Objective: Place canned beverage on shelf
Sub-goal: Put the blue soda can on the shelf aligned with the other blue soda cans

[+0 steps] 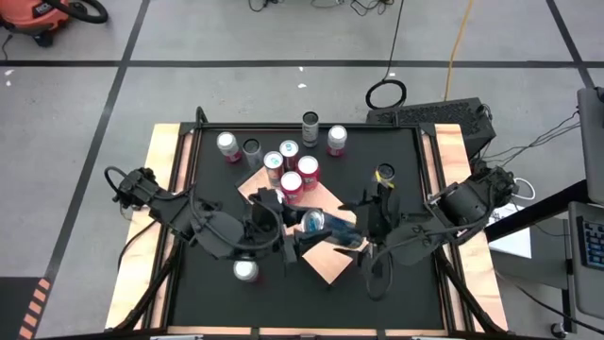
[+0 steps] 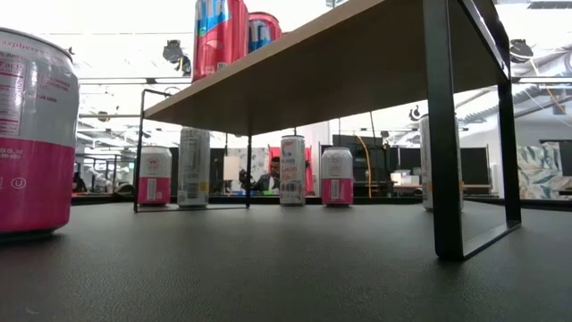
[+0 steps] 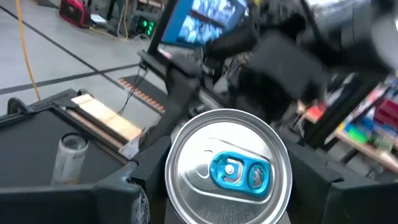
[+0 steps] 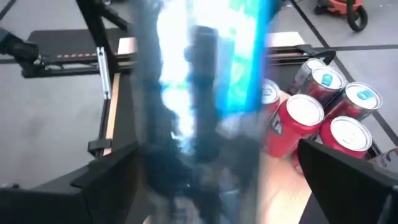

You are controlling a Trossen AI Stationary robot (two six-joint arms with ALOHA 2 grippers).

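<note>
- Nearest the left wrist camera was the silver lid of a blue can (image 3: 229, 168) with its blue pull-tab, end-on between the left arm's dark fingers (image 3: 118, 193), so the left gripper (image 1: 288, 236) appeared to be pinching it by its sides.
- In the high view that can (image 1: 319, 223) lay tilted above the middle of the shelf (image 1: 330, 266), a pale wooden slab set cornerwise on the black worktop (image 1: 406, 161); its long axis ran roughly across, from the left gripper toward the right gripper (image 1: 363, 227).
- The right gripper's jaws stood spread wide; its wrist view showed a blurred blue can body (image 4: 205, 68) directly ahead between its fingers (image 4: 345, 171), close but apparently not clamped.
- Judgement: this looked like a handover, the left arm bearing the can and the right one freed from it. The left arm was nearer, and the next move would turn on bringing the can upright over bare wood.
- Four red cans (image 1: 293, 170) stood upright in a cluster on the shelf's far corner, also seen in the right wrist view (image 4: 323, 112); the free wood lay on the near side.
- Loose cans stood on the worktop: several along the far edge (image 1: 310, 127), one near the right arm (image 1: 385, 175), and a pink-and-white can (image 1: 245, 271) near the left arm, which loomed large in the low view (image 2: 31, 134).
- Risk, as I judged it: a tilted can set down askew could roll off or knock the red ones.
</note>
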